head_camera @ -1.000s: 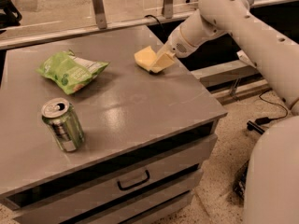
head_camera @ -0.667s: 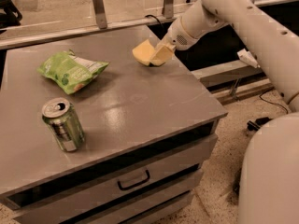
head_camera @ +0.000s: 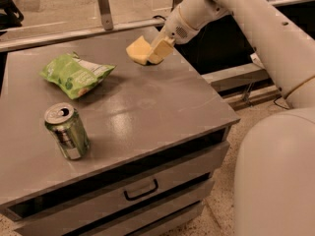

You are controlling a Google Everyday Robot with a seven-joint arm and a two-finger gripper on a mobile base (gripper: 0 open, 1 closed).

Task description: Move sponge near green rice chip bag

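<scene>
The sponge (head_camera: 139, 49) is a pale yellow foam block held just above the far right part of the grey cabinet top (head_camera: 147, 107). My gripper (head_camera: 153, 53) is shut on the sponge, gripping its right side, with the white arm reaching in from the upper right. The green rice chip bag (head_camera: 76, 74) lies crinkled on the cabinet top at the left, a short way left and forward of the sponge.
A green-and-silver drink can (head_camera: 66, 131) stands upright near the front left. The cabinet has a drawer with a handle (head_camera: 141, 190) on its front. A rail (head_camera: 74, 33) runs behind the cabinet. The robot's white body (head_camera: 275, 176) stands at the right.
My gripper has lifted the sponge off the cabinet top and carried it left, toward the chip bag. The bag and the can have not moved.
</scene>
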